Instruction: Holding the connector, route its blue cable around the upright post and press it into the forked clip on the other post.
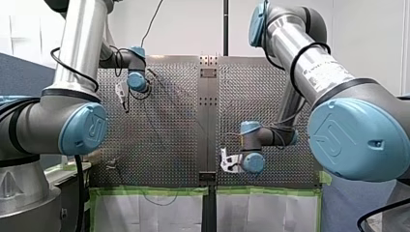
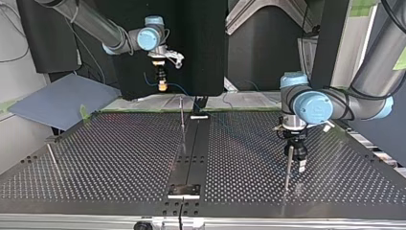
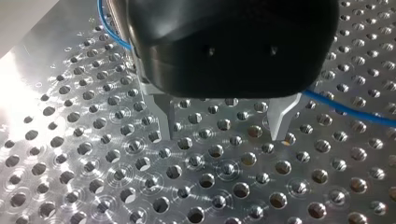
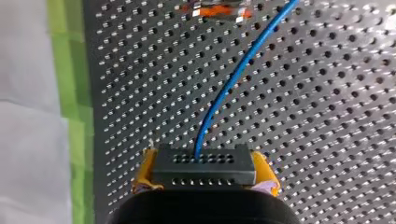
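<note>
My right gripper is clenched on the black connector, raised over the table's far edge in the top view. The blue cable runs from the connector out over the holes. My left gripper hangs low just beside a thin post, its metal fingers spread with nothing between them.

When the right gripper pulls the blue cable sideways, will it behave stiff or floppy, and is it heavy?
Probably floppy with a little spring: the blue cable leaves the connector in a smooth curve, without kinks. It looks thin, so likely light, and should follow my right gripper easily.
</note>
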{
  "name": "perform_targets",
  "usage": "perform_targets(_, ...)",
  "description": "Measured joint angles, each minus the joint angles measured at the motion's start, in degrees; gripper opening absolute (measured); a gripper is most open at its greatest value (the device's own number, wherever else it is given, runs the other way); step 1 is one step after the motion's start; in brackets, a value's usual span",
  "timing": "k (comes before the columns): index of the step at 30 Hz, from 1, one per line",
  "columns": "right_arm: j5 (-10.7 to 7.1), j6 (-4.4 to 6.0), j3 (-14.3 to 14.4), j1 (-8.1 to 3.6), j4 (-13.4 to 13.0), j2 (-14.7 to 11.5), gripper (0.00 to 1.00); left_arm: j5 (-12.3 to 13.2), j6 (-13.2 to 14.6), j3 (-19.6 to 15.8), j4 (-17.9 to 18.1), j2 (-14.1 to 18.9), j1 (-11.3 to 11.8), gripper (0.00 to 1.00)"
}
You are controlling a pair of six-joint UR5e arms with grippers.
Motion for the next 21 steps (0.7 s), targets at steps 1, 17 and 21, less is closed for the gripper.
perform_targets(1,0.00,0.02,0.53,-0.08,-0.37,0.11,0.00,0.00,0.00,0.00,-0.01,0.00,-0.01,0.98)
perform_targets(17,-0.96,0.40,5.20,-2.66,-8.51,8.46,0.00,-0.42,0.09,0.00,-0.28,0.00,0.02,0.98)
perform_targets(21,-1.66,0.69,4.74,-3.35,-9.19,10.74,0.00,-0.44,0.10,0.00,-0.34,0.00,0.02,0.98)
